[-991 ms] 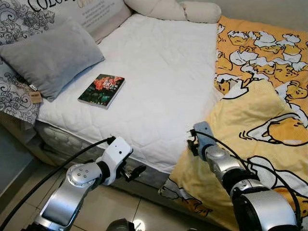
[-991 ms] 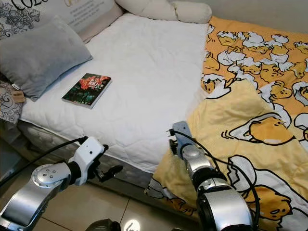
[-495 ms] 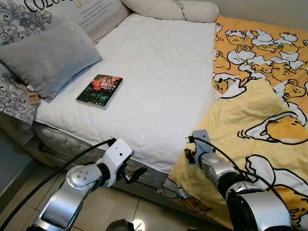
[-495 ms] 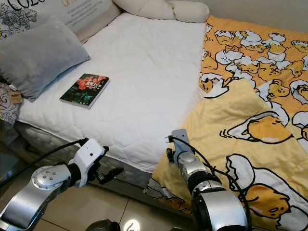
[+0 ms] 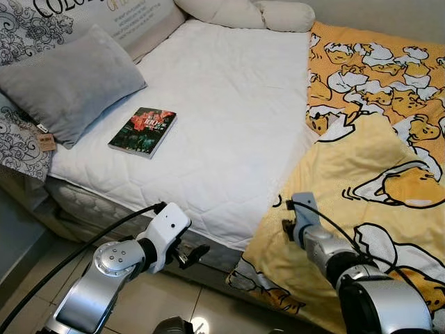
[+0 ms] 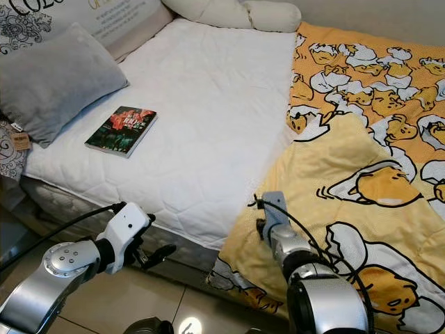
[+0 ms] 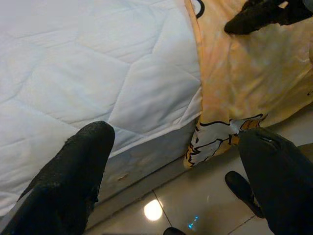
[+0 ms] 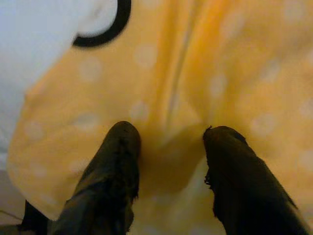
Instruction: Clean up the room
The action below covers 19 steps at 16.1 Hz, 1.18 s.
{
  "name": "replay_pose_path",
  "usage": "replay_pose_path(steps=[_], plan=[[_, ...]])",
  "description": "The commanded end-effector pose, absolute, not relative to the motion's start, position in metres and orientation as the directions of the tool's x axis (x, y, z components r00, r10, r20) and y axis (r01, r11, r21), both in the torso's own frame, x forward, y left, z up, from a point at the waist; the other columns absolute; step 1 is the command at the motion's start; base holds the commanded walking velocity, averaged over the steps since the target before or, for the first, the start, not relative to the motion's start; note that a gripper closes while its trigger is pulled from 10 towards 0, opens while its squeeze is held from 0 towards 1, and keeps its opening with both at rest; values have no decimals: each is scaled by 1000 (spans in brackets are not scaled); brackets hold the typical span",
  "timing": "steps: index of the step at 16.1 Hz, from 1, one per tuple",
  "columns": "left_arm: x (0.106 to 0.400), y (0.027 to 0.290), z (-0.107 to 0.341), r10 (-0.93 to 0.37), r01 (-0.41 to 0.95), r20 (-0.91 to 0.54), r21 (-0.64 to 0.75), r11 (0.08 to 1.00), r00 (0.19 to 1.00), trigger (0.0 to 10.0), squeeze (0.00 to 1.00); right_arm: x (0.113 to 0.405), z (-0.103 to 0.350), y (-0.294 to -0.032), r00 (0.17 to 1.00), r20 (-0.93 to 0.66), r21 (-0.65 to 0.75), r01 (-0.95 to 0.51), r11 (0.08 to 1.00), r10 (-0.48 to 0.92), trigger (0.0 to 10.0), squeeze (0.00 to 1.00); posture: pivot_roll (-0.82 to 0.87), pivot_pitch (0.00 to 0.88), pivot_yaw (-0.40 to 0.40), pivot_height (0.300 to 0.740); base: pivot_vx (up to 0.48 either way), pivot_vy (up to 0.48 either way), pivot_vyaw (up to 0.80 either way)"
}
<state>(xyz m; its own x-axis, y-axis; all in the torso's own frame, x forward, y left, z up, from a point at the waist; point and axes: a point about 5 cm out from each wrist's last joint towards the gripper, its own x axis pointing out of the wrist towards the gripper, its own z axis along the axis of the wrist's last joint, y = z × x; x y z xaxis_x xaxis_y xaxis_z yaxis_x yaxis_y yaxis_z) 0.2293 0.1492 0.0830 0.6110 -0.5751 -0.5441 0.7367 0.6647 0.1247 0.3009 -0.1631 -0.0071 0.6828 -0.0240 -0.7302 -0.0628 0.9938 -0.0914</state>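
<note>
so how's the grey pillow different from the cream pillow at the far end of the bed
The plain grey pillow is flat and rectangular, lying near the red-and-green book; the cream pillow is plump, rounded and knotted-looking, at the mattress's far edge. Grey is darker; cream nearly matches the white quilted mattress. Both rest on the bed.

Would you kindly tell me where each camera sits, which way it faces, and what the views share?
Eye views: on the head, looking down at the bed, book and yellow blanket; both silver arms show.
Left wrist view: along the left gripper, jaws open, at the mattress edge and floor.
Right wrist view: along the right gripper, jaws open, pressed into the blanket.
Shared: the blanket's hanging corner shows in the left wrist and eye views.
</note>
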Motion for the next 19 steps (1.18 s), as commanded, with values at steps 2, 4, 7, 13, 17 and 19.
replay_pose_path(steps=[2,4,7,13,17,19], plan=[[230,148,86,-575,739,-540,137,660,614,10000,0,295,-12,-172,656,-754,-95,-59,994,-33,0,0,129,65,-11,740,0,0,0],[230,148,86,-575,739,-541,136,660,614,10000,0,293,-13,-173,650,-759,-89,-54,995,-32,0,0,129,66,-8,740,0,0,0],[230,148,86,-576,740,-542,135,659,612,10000,0,297,-10,-175,683,-730,-45,-22,999,-18,0,0,126,67,-6,740,0,0,0],[231,148,86,-576,739,-540,137,659,614,10000,0,329,28,-136,824,-501,146,-222,964,266,0,0,123,68,-5,740,0,0,0],[231,149,87,-575,739,-540,138,660,615,10000,0,326,24,-115,786,-544,-9,-356,934,294,5137,0,131,73,-7,740,0,0,0],[229,150,87,-572,738,-544,139,660,614,10000,0,325,23,-107,758,-570,-43,-413,909,317,10000,1000,137,81,-7,740,0,0,0]])
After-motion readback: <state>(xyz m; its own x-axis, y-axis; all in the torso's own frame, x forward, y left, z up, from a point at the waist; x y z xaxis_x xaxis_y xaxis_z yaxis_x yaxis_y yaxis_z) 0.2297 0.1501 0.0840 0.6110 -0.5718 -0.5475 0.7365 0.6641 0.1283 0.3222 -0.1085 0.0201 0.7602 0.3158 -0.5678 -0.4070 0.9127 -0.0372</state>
